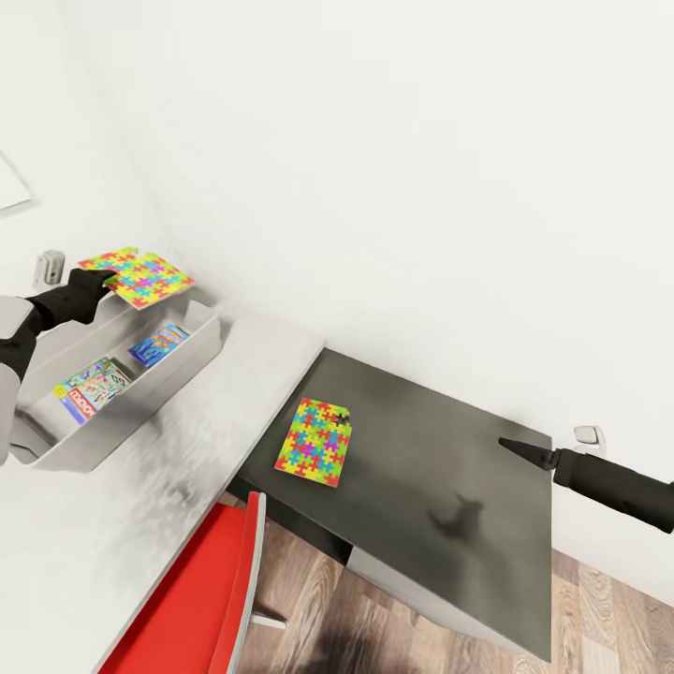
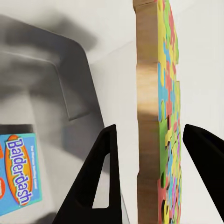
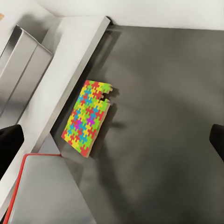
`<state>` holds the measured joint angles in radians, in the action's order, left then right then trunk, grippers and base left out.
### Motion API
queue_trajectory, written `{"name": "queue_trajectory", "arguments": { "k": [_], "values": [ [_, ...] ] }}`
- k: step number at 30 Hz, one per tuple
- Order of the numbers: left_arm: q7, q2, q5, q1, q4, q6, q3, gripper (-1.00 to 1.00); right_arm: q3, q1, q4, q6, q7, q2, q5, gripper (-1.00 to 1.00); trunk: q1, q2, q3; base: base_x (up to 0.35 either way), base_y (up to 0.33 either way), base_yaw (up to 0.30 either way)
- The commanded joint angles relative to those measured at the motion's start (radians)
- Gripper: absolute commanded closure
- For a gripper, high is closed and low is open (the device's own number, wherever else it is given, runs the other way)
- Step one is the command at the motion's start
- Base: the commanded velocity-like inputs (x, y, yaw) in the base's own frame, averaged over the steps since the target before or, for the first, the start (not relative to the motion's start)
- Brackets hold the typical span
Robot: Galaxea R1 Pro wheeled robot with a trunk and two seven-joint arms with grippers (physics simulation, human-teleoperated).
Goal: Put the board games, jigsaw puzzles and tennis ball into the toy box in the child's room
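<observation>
My left gripper (image 1: pixel 97 281) is shut on one edge of a multicoloured jigsaw puzzle (image 1: pixel 140 276), holding it tilted in the air over the far wall of the pale grey toy box (image 1: pixel 178 379) on the table (image 1: pixel 220 421). In the left wrist view the puzzle (image 2: pixel 158 116) stands edge-on between the black fingers (image 2: pixel 103 172). Two board games lie inside the box, a blue one (image 1: pixel 159 344) lettered Balderdash (image 2: pixel 18 177) and a green-edged one (image 1: pixel 94 388). The second jigsaw puzzle (image 1: pixel 316 442) (image 3: pixel 88 119) lies flat on the dark cabinet. My right gripper (image 1: pixel 510 444) (image 3: pixel 113 142) hangs open over the cabinet, well to the right of that puzzle.
The low dark grey cabinet (image 1: pixel 440 487) butts against the table's right end. A red chair (image 1: pixel 197 599) stands in front of the table. Behind both is the white wall, with a socket (image 1: pixel 588 433) at the right. Wood-plank floor (image 1: pixel 608 608) shows at the lower right.
</observation>
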<state>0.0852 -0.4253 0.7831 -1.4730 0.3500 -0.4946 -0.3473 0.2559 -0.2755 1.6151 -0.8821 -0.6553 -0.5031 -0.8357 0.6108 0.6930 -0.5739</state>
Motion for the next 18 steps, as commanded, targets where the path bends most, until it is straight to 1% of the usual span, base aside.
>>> {"name": "queue_trajectory", "arguments": {
  "k": [1,18],
  "values": [
    [0.002,0.001,-0.001,-0.001,0.000,-0.007,-0.008,1.00,0.001,-0.001,0.000,-0.005,-0.003,0.000,0.000,-1.00,0.000,0.001,-0.001,0.000,0.000,0.000],
    [0.002,-0.001,-0.001,-0.001,0.000,-0.007,-0.008,1.00,0.003,-0.001,0.000,-0.006,-0.003,0.000,0.000,-1.00,0.000,0.001,-0.001,0.000,0.000,0.000]
  ]
}}
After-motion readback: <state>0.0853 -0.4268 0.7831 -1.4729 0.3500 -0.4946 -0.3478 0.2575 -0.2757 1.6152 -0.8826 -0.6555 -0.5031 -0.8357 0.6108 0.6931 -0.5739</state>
